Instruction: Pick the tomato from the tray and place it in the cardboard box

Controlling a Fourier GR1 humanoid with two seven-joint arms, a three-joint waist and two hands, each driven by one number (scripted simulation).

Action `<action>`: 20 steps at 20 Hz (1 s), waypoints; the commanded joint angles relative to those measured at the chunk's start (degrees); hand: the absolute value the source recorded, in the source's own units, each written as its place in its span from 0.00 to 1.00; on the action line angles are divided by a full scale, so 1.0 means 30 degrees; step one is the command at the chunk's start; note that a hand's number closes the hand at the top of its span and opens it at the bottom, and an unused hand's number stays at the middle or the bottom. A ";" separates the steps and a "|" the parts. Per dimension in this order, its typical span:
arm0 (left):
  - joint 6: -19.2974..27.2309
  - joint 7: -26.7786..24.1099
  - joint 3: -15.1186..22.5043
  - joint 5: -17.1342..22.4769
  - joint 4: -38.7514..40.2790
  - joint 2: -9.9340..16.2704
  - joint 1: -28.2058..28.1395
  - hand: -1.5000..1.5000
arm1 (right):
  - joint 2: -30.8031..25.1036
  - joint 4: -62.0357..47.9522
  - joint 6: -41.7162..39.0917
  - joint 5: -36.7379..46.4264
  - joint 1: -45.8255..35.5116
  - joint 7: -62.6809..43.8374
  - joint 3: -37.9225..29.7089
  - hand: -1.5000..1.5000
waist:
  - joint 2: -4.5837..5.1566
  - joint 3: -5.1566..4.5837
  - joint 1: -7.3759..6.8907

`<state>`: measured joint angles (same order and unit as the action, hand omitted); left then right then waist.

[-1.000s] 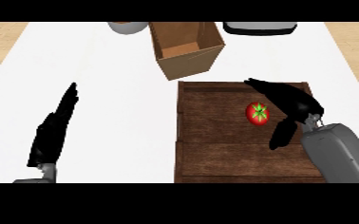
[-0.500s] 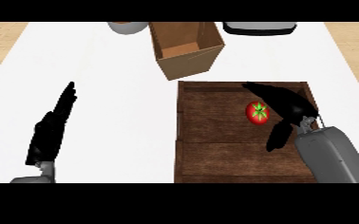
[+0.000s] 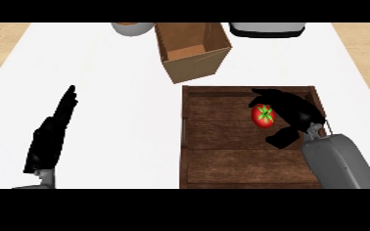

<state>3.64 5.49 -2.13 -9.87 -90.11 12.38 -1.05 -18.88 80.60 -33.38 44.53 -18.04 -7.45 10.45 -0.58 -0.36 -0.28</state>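
Observation:
A red tomato (image 3: 263,116) with a green stem lies in the right half of the dark wooden tray (image 3: 217,151). My right hand (image 3: 295,112) arches over it from the right, fingers curling past its far side and thumb below it, touching its right edge but not closed round it. The open cardboard box (image 3: 192,49) stands just beyond the tray's far left corner, empty inside. My left hand (image 3: 52,132) rests open on the white counter at the left, fingers straight and pointing away.
A grey bowl (image 3: 133,28) sits at the far edge left of the box. A dark-rimmed grey appliance (image 3: 266,29) stands at the far edge to the right. The white counter ends in a wooden floor at both far corners.
My right hand has shifted left and slightly nearer, closing in round the tomato, which has stayed in place. The left hand has moved slightly left.

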 commanded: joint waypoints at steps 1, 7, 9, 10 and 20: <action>-0.0232 0.0480 -0.0152 0.0039 -0.0335 -0.0275 -0.0100 0.50 | 0.0495 -0.0953 0.1414 0.1323 0.0657 0.1033 0.0565 1.00 | 0.0194 0.0121 0.0024; -0.0067 0.0560 -0.0180 -0.0426 -0.0005 -0.0460 0.0636 0.50 | 0.0025 -0.1687 0.4603 0.3267 -0.0664 0.2287 -0.0237 1.00 | 0.0195 0.0122 0.0018; -0.0095 -0.1085 -0.0217 -0.0548 0.0546 -0.0595 -0.0417 0.50 | 0.1023 -0.3198 0.5495 0.3566 -0.1650 0.2571 -0.0204 1.00 | 0.0212 0.0120 -0.0040; -0.0634 -0.0428 -0.0489 -0.0096 0.1807 -0.0088 0.1734 0.50 | -0.0560 -0.4961 0.4415 0.3040 -0.4427 0.4733 -0.0456 1.00 | 0.0372 0.0124 -0.0282; -0.1021 -0.0262 0.1462 -0.0639 0.0143 -0.0849 0.2044 0.50 | -0.4442 -0.7914 0.5188 0.2547 -0.9305 1.4124 -0.0464 1.00 | 0.1617 0.0280 -0.3220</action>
<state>1.23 4.86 1.22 -11.50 -89.71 9.97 4.27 -28.70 61.43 -19.56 52.70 -41.10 26.36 10.26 3.48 0.38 -8.53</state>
